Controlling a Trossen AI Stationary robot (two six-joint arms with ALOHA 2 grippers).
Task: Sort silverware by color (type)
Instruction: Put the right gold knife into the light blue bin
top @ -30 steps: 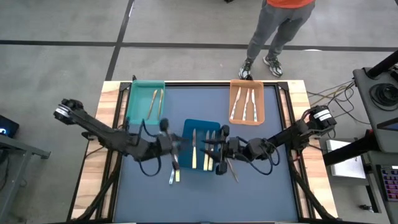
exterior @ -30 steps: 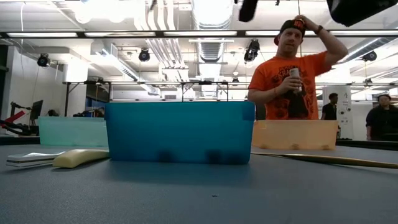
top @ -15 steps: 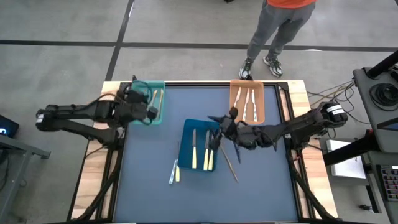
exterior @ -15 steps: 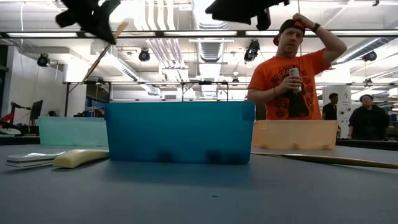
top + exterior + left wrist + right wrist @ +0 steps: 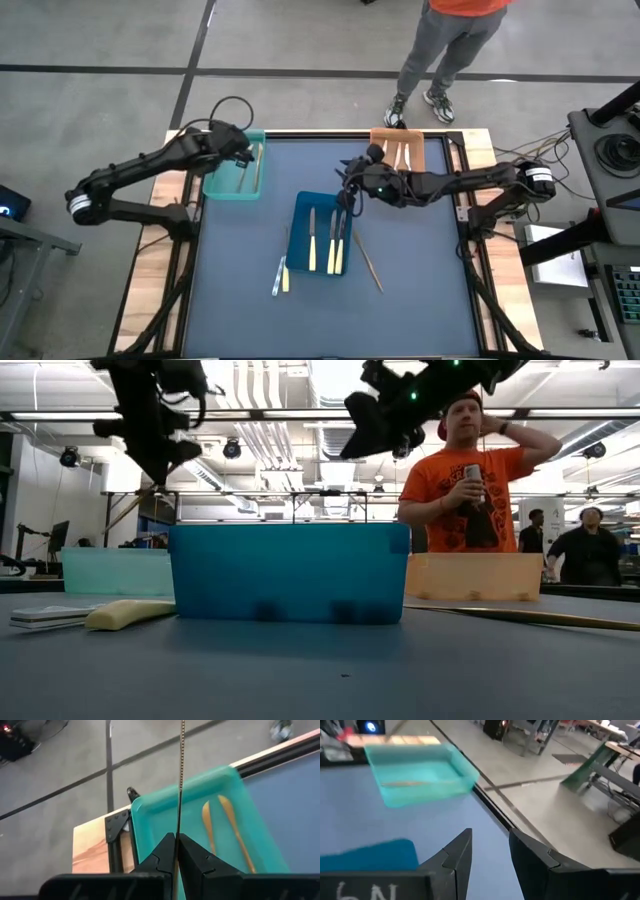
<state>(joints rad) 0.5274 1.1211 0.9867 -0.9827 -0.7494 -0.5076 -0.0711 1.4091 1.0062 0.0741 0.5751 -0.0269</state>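
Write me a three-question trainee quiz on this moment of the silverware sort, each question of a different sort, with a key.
1. True or false: the left gripper is shut on a thin utensil above the teal tray.
2. Multiple choice: how many utensils lie in the blue tray? A) none B) one C) three
3. Short answer: which tray does the right gripper hang next to, and does it hold anything?

Key
1. True; two gold-tan utensils already lie in that tray.
2. C
3. It hangs between the blue tray and the orange tray, its fingers parted with nothing between them.
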